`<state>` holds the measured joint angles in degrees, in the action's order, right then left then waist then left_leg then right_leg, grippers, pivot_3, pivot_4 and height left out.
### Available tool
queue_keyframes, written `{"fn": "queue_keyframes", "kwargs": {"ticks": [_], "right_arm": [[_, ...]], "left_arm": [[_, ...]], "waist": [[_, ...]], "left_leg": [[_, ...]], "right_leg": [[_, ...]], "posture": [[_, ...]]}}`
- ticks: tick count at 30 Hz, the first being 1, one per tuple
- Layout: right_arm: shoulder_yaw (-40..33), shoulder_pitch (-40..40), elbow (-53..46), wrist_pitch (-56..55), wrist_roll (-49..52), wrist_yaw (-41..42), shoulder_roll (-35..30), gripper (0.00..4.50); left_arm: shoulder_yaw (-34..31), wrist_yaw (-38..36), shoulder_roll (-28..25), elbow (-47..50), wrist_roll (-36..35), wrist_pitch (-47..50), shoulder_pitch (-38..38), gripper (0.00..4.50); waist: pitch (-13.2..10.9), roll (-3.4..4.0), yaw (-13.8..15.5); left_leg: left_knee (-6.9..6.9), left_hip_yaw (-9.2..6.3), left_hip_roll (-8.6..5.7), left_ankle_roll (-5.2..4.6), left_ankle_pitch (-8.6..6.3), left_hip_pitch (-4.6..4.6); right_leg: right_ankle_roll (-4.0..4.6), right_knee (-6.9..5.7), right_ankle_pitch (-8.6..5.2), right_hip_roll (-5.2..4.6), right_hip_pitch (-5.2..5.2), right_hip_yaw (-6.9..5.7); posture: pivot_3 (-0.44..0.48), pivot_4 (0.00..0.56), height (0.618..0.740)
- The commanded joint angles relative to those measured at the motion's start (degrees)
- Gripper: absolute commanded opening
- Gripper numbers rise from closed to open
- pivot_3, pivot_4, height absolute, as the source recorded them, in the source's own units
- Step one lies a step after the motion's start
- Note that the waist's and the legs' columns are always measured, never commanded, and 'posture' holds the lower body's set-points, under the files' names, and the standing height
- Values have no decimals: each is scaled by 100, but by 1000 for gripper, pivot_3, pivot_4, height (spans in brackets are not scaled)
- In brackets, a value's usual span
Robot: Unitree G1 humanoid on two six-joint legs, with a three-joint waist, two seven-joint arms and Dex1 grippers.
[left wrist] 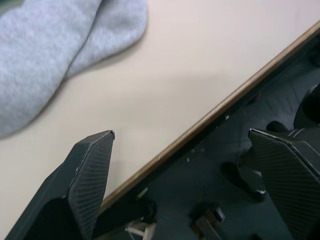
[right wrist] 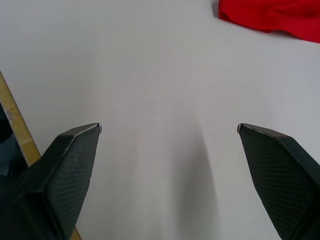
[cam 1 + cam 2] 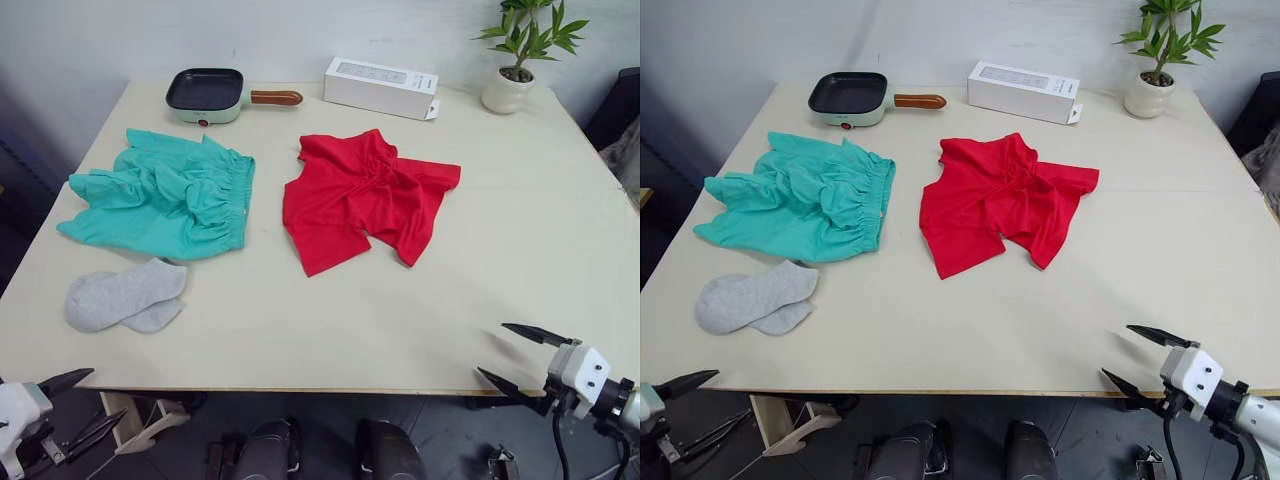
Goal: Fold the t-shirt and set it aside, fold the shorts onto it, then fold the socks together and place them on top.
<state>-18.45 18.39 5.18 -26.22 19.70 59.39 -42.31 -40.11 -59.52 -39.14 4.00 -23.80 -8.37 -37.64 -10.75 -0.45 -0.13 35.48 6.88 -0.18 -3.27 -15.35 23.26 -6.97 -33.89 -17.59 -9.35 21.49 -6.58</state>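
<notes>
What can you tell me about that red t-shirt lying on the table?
The t-shirt is bright red, of soft cotton-like cloth, with short sleeves. It lies unfolded and rumpled, bunched into creases at its middle, near the centre of the pale table. One sleeve points toward the robot's right. The teal shorts lie apart from it on the robot's left. Nothing rests on it, and neither gripper touches it.

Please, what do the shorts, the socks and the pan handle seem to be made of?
Shorts: soft, matte woven or knit fabric, judging by the gathered waistband and loose wrinkles. Socks: light grey knit, probably cotton blend; fine ribbing shows in the left wrist view. Pan handle: looks like wood, brown with a smooth, slightly glossy finish, though it could be wood-look plastic.
</notes>
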Motion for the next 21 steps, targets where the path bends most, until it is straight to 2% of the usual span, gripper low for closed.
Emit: {"fn": "queue_keyframes", "kwargs": {"ticks": [1, 6, 8, 11, 13, 14, 18, 21], "right_arm": [[-33, -15, -260, 67, 113, -101, 66, 4469], [24, -541, -827, 753, 368, -502, 226, 4469], [234, -897, -1104, 1028, 210, -649, 229, 4469], [573, -1428, -1313, 1378, -198, -855, 160, 4469], [950, -1986, -1339, 1487, -528, -914, 164, 4469], [1184, -2295, -1311, 1511, -780, -937, 167, 4469], [1878, -3091, -1089, 1994, -1537, -1157, 272, 4469], [2158, -3426, -948, 2380, -1864, -1391, 402, 4469]], "left_arm": [[-129, 46, -32, 193, 7, -79, -47, 4500], [80, 234, -264, 975, -575, 878, 503, 4500], [477, 304, -687, 1302, -517, 1345, 1069, 4500], [1182, 715, -1001, 1299, 239, 1083, 2325, 4500], [2005, 812, -1076, 918, 1044, 439, 3374, 4500], [2471, 817, -1040, 693, 1392, 190, 3935, 4500], [3792, 617, -765, -400, 2259, -556, 5385, 4500], [4342, 715, -494, -1091, 2678, -878, 6094, 4500]], "waist": [[0, 1, -1], [1, -1, 0], [2, -2, 14], [-6, 13, 54], [2, 19, 44], [5, 23, 31], [4, 26, -8], [4, 25, -13]], "left_leg": [[1, 0, 0, 0, 0, 0], [15, 3, 3, 0, 1, 0], [22, 3, 3, 2, 2, -1], [40, 0, 3, 13, 9, -7], [44, 4, 2, 18, 12, -1], [46, 7, 0, 35, 23, 1], [52, 44, -5, 33, 24, 7], [59, 61, 4, 3, 37, 8]], "right_leg": [[0, -1, 0, 0, 1, 0], [4, -9, 2, 0, 1, 5], [7, -16, 6, 0, -1, 8], [8, -26, 15, 0, 11, 2], [5, -31, 28, 1, 4, 8], [-2, -44, 34, 0, 5, 7], [-13, -94, 39, 4, 39, -26], [-12, -121, 39, 51, 42, -59]], "posture": [[0, 150, 740], [0, 150, 740], [0, 150, 740], [0, 150, 740], [0, 150, 740], [0, 150, 740], [0, 150, 740], [0, 150, 740]]}}
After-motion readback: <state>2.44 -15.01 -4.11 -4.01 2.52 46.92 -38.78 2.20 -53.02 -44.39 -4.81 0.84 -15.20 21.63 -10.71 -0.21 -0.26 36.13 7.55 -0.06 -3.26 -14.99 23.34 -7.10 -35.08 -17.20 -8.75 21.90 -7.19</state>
